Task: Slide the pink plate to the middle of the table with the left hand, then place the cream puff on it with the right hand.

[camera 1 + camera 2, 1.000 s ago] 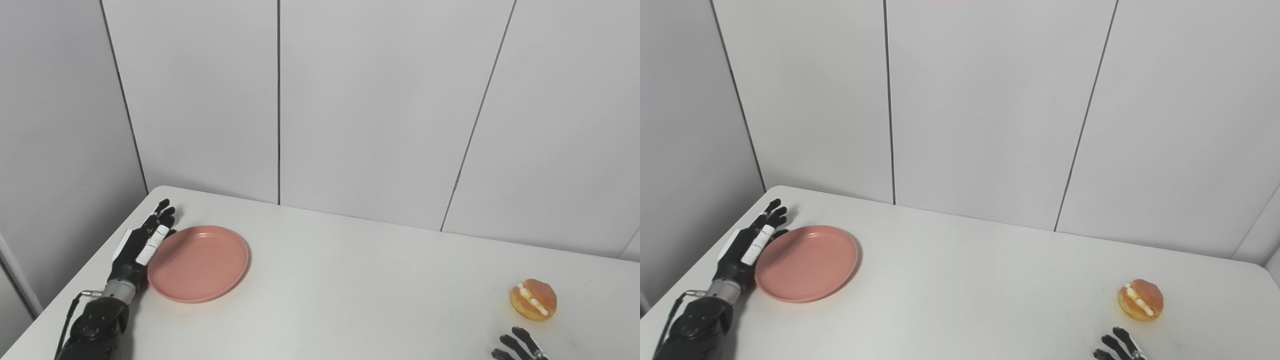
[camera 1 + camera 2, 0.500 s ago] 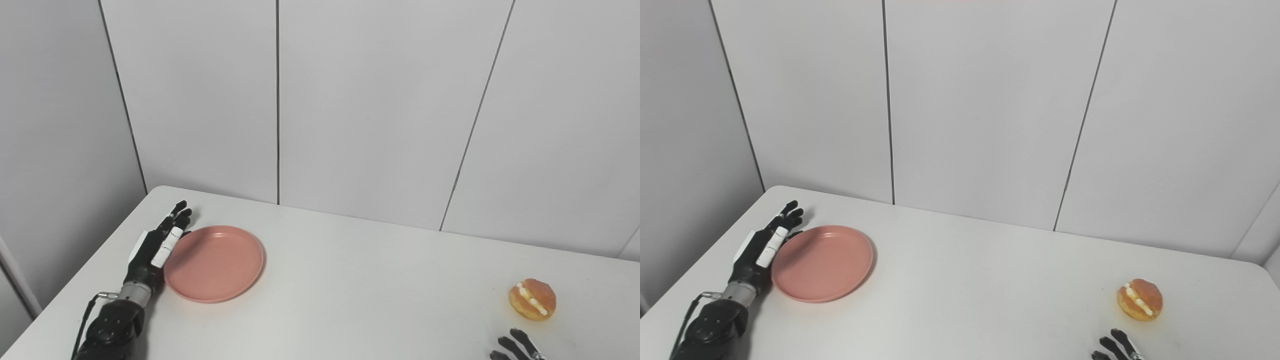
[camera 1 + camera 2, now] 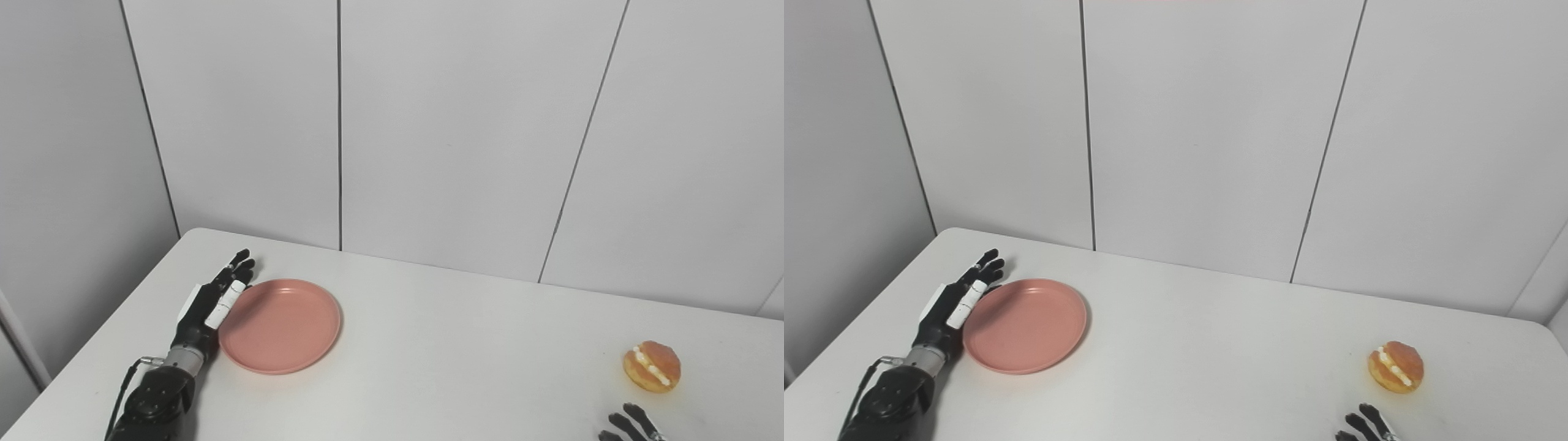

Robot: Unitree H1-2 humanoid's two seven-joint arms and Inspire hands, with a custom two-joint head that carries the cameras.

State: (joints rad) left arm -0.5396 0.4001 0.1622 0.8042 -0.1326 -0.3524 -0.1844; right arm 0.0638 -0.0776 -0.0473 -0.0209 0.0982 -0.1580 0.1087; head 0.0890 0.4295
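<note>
A round pink plate (image 3: 282,327) lies flat on the white table (image 3: 429,367), left of its middle. My left hand (image 3: 208,303) rests open against the plate's left rim, fingers stretched out towards the far wall. A golden cream puff (image 3: 653,366) with a white cream seam sits at the right side of the table. Only the fingertips of my right hand (image 3: 631,424) show at the bottom edge, spread apart, a little short of the puff and not touching it.
Grey wall panels (image 3: 429,135) stand close behind the table's far edge. The table's left edge (image 3: 110,324) runs just left of my left arm.
My left hand has pushed the pink plate to the right, towards the table's middle. The cream puff and the right fingertips have stayed about where they were.
</note>
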